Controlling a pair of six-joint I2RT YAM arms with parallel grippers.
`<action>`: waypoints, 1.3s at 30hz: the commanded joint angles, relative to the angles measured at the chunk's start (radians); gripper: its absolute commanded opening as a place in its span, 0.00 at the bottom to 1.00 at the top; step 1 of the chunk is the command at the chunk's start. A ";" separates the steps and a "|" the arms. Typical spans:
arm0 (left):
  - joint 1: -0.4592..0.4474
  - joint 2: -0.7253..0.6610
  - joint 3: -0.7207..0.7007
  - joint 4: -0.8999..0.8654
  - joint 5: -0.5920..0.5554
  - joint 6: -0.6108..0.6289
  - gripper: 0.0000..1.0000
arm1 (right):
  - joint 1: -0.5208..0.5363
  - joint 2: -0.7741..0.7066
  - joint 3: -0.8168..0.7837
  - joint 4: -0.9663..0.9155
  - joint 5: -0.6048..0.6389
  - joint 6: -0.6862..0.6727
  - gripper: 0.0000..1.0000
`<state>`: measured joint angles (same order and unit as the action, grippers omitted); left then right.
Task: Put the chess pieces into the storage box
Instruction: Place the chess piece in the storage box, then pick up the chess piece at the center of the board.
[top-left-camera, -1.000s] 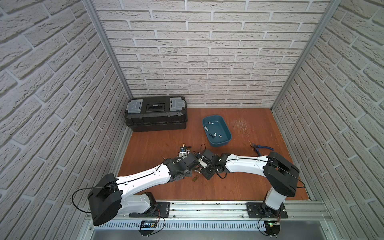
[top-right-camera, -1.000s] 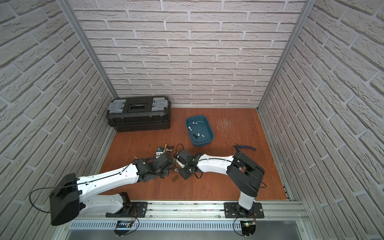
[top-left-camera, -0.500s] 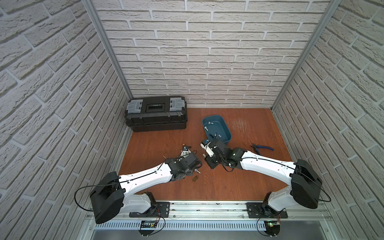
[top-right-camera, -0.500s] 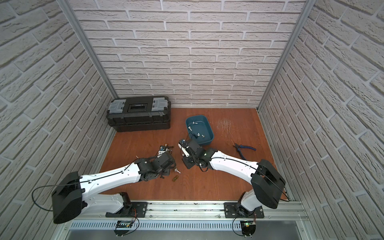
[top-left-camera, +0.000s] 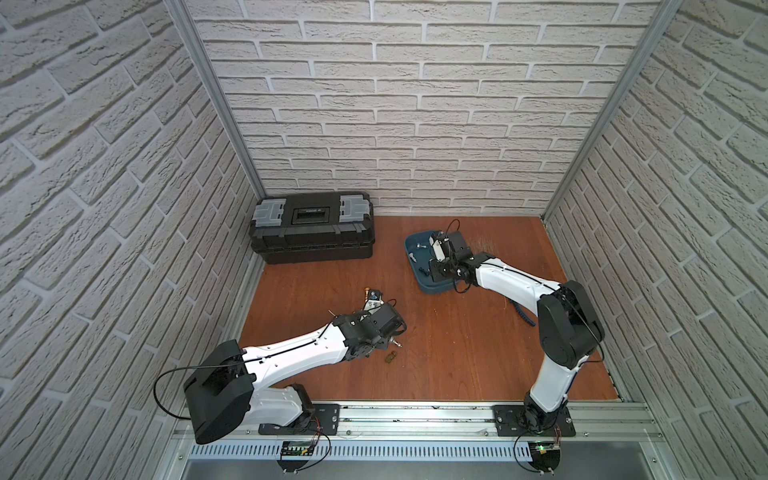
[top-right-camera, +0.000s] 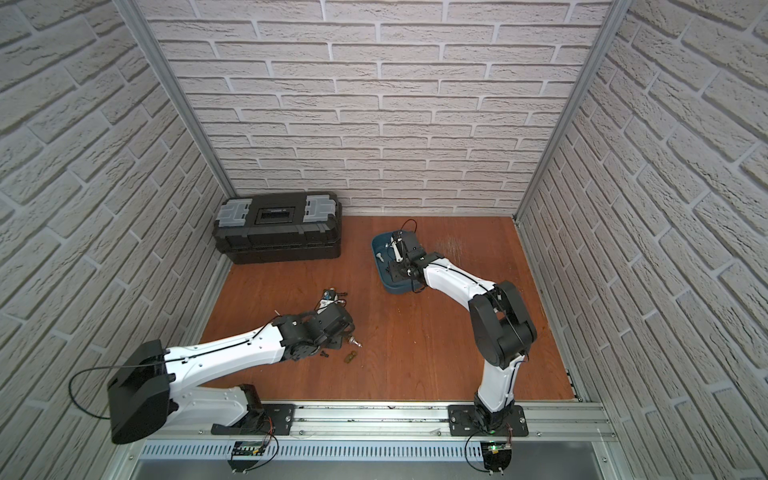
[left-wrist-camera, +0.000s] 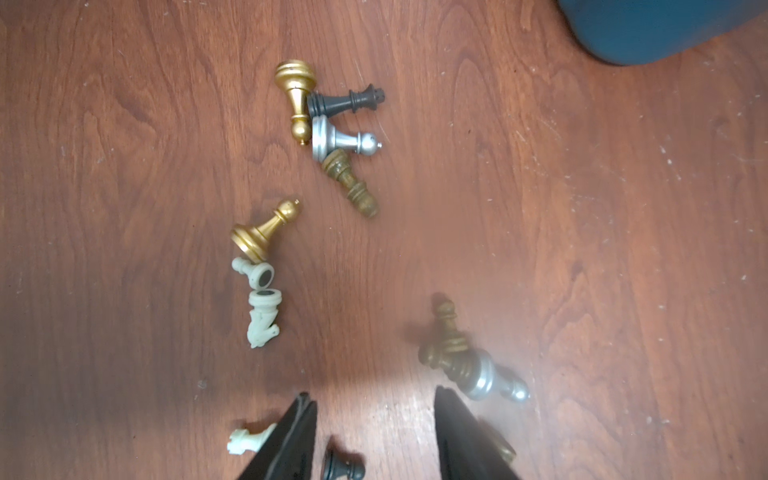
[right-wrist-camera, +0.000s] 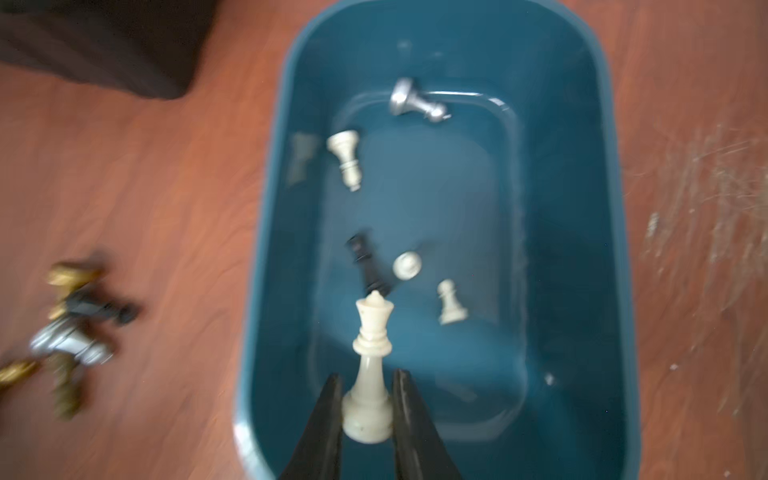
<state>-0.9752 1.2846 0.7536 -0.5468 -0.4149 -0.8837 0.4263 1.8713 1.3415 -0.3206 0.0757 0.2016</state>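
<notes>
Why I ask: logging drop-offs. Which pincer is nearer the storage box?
Right. The right pincer hangs over the storage box, gripping a white piece; the left pincer is apart, over loose chess pieces.

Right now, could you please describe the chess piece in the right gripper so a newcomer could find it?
Find the teal-blue plastic tub with rounded corners on the reddish wooden table. Over one end, the right gripper clamps the base of a cream-white crowned queen. It alone is gripped; the smaller pieces rest on the tub floor.
</notes>
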 joint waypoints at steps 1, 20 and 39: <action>0.008 0.014 0.025 0.013 -0.008 0.016 0.51 | -0.029 0.069 0.082 -0.002 0.051 -0.025 0.13; -0.049 -0.026 0.012 -0.011 0.053 0.083 0.51 | -0.054 -0.101 0.022 0.002 -0.031 -0.006 0.35; -0.166 0.246 0.069 0.060 0.133 0.201 0.47 | 0.058 -0.645 -0.598 0.082 -0.154 0.085 0.32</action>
<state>-1.1347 1.5234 0.8013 -0.4744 -0.2970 -0.6842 0.4767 1.2884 0.7609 -0.2718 -0.0700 0.2749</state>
